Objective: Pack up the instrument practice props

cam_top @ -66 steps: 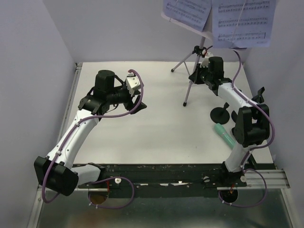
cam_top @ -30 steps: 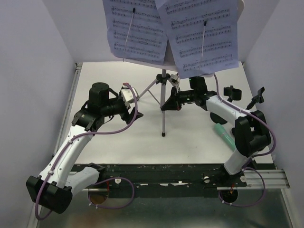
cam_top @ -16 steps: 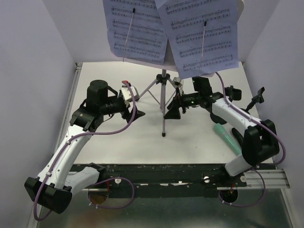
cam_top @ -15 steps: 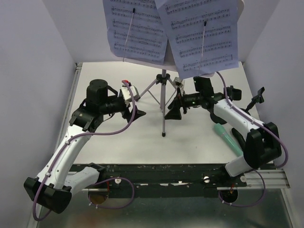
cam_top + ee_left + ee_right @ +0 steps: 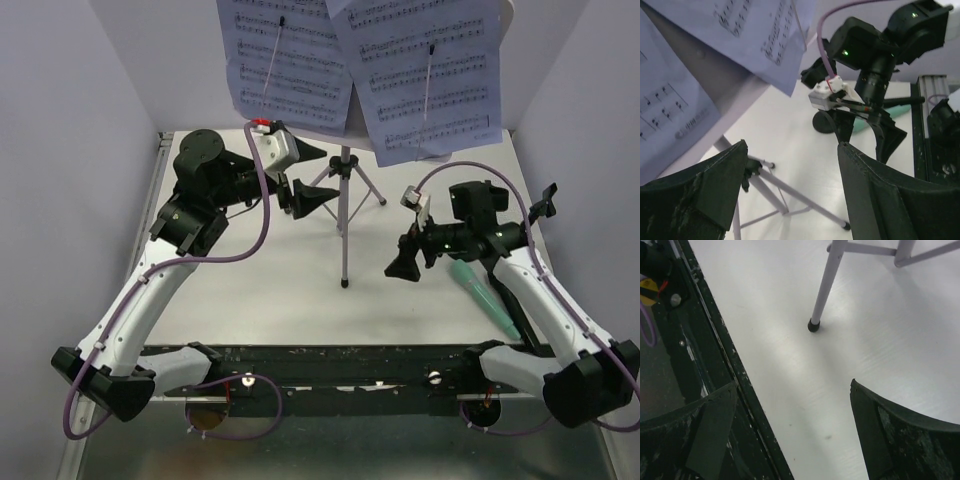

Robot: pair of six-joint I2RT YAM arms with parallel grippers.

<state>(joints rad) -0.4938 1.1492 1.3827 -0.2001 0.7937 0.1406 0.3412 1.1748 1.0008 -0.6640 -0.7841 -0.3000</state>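
Note:
The silver tripod stands mid-table on its own and carries the printed sheet-music pages on its desk. My left gripper hangs open, raised just left of the tripod's hub, touching nothing. In the left wrist view the left gripper frames the tripod legs, with the pages overhead. My right gripper is open and empty, low and to the right of the pole. Between the open jaws of the right gripper is bare table, with a tripod foot beyond. The mint-green microphone lies under the right arm.
A black rail runs along the table's near edge and shows in the right wrist view. A black clip holder stands at the far right. A black round base sits behind the right arm. White walls close in three sides.
The right gripper opened off the tripod pole and drew back toward the near right. The left gripper rose and swung toward the tripod hub. The stand stayed upright.

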